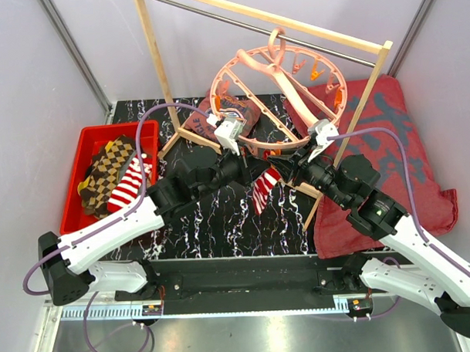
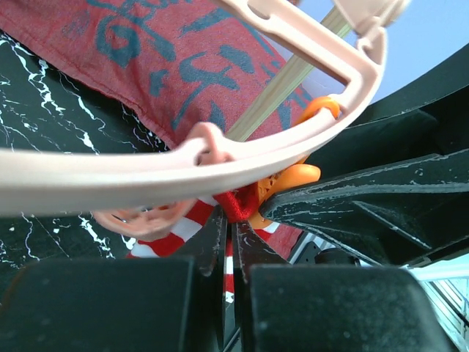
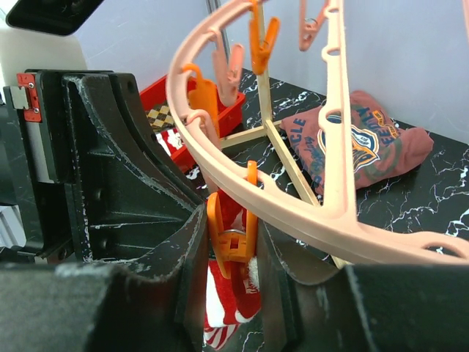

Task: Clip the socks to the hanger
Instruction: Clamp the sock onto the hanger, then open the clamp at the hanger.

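Both arms reach in over the middle of the black marble table (image 1: 213, 223) and meet at the near rim of the hanger (image 1: 291, 94). The hanger hooks over the metal rod of the wooden rack (image 1: 155, 59) and hangs tilted, its near edge low.

The left claw (image 1: 259, 169) is pressed together, and from its wrist view it is pinching the red cuff of a striped sock (image 1: 263, 192). The cuff is held up just under the ring, right against the orange clip (image 3: 231, 235) on that near rim. The rest of the sock dangles towards the table between the two arms.

The right claw (image 1: 286, 170) comes in from the right. Its two fingers (image 3: 183, 279) sit either side of the orange clip and pinch it. From that wrist view the sock's red and white stripes show just below the clip. I can't make out whether the clip's mouth has the cuff in it.

Other clips, orange and pink, hang around the ring with nothing in them.

On the left of the table a red bin (image 1: 74, 175) holds an argyle sock (image 1: 107, 166) with a second striped sock (image 1: 129, 186) lying beside it. A large dark-red cloth (image 1: 396, 151) is spread over the right side. A smaller maroon printed piece (image 1: 238, 114) lies on the table under the far part of the ring.
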`<state>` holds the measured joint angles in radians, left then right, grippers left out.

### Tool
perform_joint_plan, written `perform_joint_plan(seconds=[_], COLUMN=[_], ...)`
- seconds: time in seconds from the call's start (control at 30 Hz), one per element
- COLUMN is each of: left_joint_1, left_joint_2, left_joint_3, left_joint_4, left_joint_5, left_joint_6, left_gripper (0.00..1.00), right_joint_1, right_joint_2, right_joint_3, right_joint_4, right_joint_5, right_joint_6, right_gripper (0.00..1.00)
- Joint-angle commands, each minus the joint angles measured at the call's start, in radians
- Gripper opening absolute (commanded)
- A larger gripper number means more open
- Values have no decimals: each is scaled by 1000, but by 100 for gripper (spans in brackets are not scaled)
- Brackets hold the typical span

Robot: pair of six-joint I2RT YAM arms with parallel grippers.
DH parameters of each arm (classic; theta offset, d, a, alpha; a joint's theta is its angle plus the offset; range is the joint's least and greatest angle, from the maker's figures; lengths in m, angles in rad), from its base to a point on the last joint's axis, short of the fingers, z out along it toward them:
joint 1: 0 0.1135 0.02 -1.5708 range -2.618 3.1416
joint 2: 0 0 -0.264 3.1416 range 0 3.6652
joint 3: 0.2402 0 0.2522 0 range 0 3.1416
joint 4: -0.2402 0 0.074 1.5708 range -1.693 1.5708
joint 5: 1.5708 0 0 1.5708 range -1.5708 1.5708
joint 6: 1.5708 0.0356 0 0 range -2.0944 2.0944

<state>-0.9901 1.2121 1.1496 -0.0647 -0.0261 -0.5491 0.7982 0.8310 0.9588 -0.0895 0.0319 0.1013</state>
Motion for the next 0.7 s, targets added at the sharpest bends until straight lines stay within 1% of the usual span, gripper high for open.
perform_joint_plan(seconds=[0.0,0.03,0.13,0.17,0.23,0.33,0.37,0.4,0.47,0.5,0.57,0.6,0.67], left_joint_1=[-4,-4,-4,-4,-4,-4,-4,-4,-4,-4,-4,-4,-4], left_joint_2=[-13,-13,-11,-10,-5,1,1,0,-6,-20,-39,-64,-107], left_joint_3=[15,13,9,7,2,-11,-17,-22,-43,-54,-96,-111,-169], left_joint_4=[115,117,120,123,126,146,151,152,155,158,174,183,219], left_joint_5=[22,22,22,22,22,54,55,57,54,51,42,35,29], left_joint_6=[-21,-22,-20,-18,-18,-8,0,6,26,34,57,66,101], left_gripper=[0,0,0,0,0,0,2,12,24,34,42,49,57], right_joint_1=[7,7,7,7,7,7,7,7,7,7,7,7,9], right_joint_2=[-3,-7,-16,-20,-23,-27,-26,-27,-29,-29,-32,-33,-30], right_joint_3=[-17,-20,-25,-26,-28,-32,-35,-37,-40,-42,-43,-45,-46], right_joint_4=[16,17,17,19,19,19,19,17,19,20,19,19,19], right_joint_5=[-21,-20,-1,6,19,59,86,101,141,152,180,187,195], right_joint_6=[-6,-5,-2,0,1,5,6,11,14,15,17,17,17], right_gripper=[13,32,57,61,66,66,66,66,66,66,66,66,66])
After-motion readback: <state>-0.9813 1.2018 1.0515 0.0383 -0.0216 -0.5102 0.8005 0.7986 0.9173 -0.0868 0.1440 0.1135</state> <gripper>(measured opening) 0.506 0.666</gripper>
